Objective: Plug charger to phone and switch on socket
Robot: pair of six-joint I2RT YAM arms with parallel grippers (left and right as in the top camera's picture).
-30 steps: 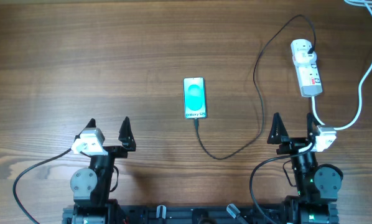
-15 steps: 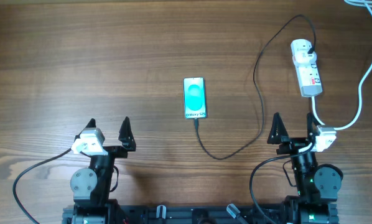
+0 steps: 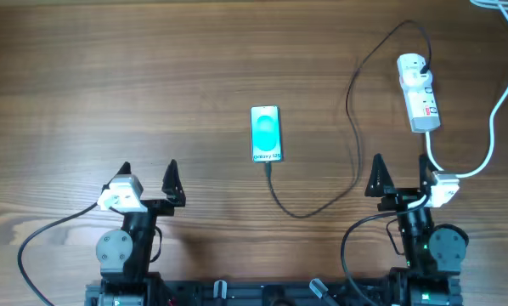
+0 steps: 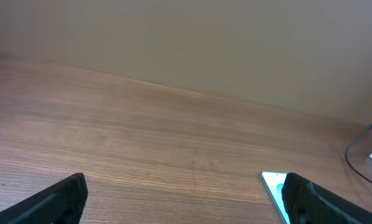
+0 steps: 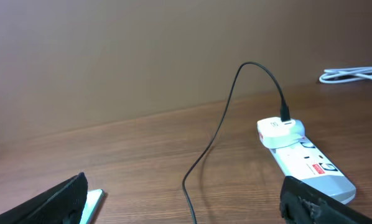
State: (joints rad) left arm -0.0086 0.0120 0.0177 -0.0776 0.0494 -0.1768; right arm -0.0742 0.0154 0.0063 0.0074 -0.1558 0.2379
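overhead view: left claw and right claw rest low in the frame, spread wide and empty, well apart from the work. the phone lies mid-counter. the charger loops slack from the phone's lower edge to the socket at upper right. i cannot tell whether the tip is seated.

The charger loops between phone and socket; table elsewhere bare.

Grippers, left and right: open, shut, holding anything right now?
Left gripper: open, holding nothing.
Right gripper: open, holding nothing.
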